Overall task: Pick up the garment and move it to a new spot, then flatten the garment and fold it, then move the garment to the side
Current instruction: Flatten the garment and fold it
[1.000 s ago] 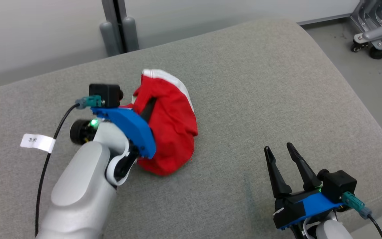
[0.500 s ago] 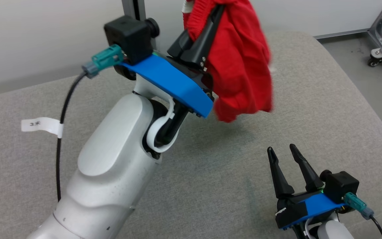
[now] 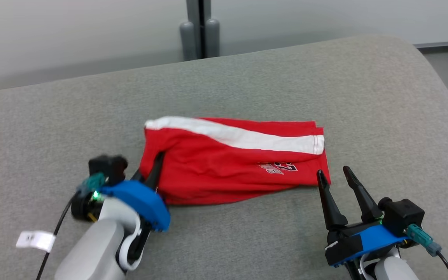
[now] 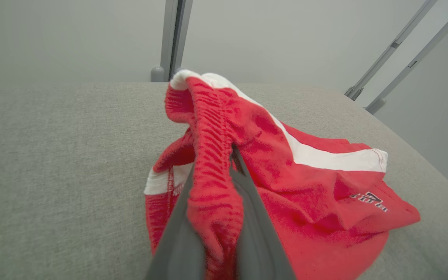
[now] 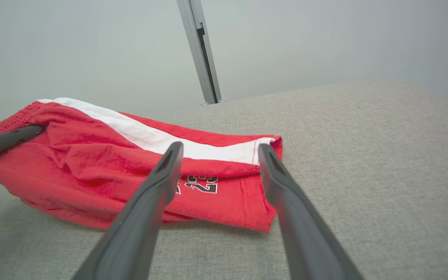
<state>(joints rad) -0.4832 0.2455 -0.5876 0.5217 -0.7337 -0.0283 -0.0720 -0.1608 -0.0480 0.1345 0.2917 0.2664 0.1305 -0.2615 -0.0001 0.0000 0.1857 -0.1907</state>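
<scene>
Head view: red garment (image 3: pixel 231 163) with a white stripe lies lengthwise mid-cushion (image 3: pixel 383 116), a bit nearer the back edge. Left gripper (image 3: pixel 157 165) low at its left end, pinching the waistband. Right gripper (image 3: pixel 335 175) spread, tips just beside the garment's right front corner.

Left wrist view: left gripper (image 4: pixel 212 163) fingers pressed together on bunched waistband; rest of garment (image 4: pixel 305 182) trails right on the cushion (image 4: pixel 53 155).

Right wrist view: right gripper (image 5: pixel 220 149) spread, nothing between the fingers; garment (image 5: pixel 91 155) just past the tips.

surface: grey fabric couch (image 3: pixel 364 97) | wall: pale, plain (image 3: pixel 72 35) | behind: grey metal post (image 3: pixel 193 11)
</scene>
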